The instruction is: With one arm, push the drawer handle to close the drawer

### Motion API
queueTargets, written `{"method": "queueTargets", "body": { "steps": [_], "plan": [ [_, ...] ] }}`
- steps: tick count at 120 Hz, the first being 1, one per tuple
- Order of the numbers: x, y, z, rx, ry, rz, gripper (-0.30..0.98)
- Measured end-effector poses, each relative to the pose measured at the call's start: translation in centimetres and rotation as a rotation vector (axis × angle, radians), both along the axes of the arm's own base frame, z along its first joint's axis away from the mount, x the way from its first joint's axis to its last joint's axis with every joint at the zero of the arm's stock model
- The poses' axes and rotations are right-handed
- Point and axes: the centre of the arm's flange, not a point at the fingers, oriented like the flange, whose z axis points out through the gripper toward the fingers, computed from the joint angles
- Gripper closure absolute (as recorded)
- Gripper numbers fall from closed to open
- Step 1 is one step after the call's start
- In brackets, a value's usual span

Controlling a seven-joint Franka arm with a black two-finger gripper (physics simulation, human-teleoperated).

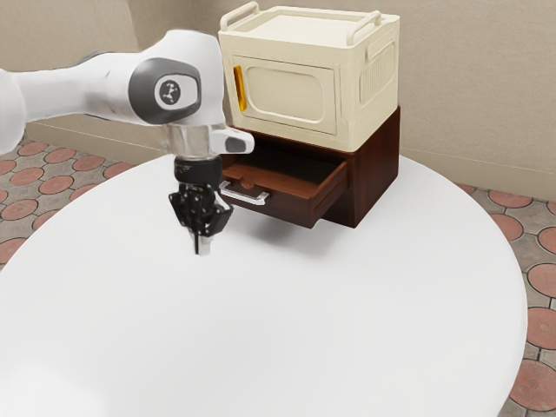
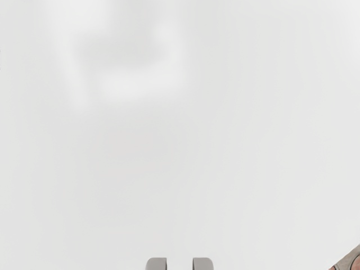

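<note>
My gripper (image 1: 202,247) points down above the white table, in front of the drawer and to the exterior view's left of its handle. The brown wooden drawer (image 1: 291,207) stands pulled out of its cabinet (image 1: 377,174), its inside visible from above. On the drawer's front is a silver handle (image 1: 244,196), which the gripper partly overlaps in the picture; whether they touch I cannot tell. In the wrist view, the two grey fingertips of my gripper (image 2: 180,264) stand apart, a narrow gap between them and nothing held.
A cream box (image 1: 326,82) with a yellow handle (image 1: 240,88) and top rails rests on the cabinet. The round white table (image 1: 287,330) extends below the arm and around the cabinet. Red and grey paving (image 1: 532,334) lies past its edge, with a beige wall (image 1: 478,87) behind.
</note>
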Motion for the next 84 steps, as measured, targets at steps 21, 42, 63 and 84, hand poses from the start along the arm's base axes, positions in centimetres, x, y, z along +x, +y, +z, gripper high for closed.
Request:
{"method": "queueTargets", "body": {
  "steps": [21,42,63,84],
  "plan": [
    [4.4,6.9,-2.1,0.029,-0.061,0.227,0.77],
    [6.4,9.5,-4.0,0.079,-0.088,0.314,0.78],
    [8.8,8.9,-4.7,0.078,-0.126,0.323,0.78],
    [11.5,8.7,-5.7,0.076,-0.153,0.322,0.78]
  ]
}}
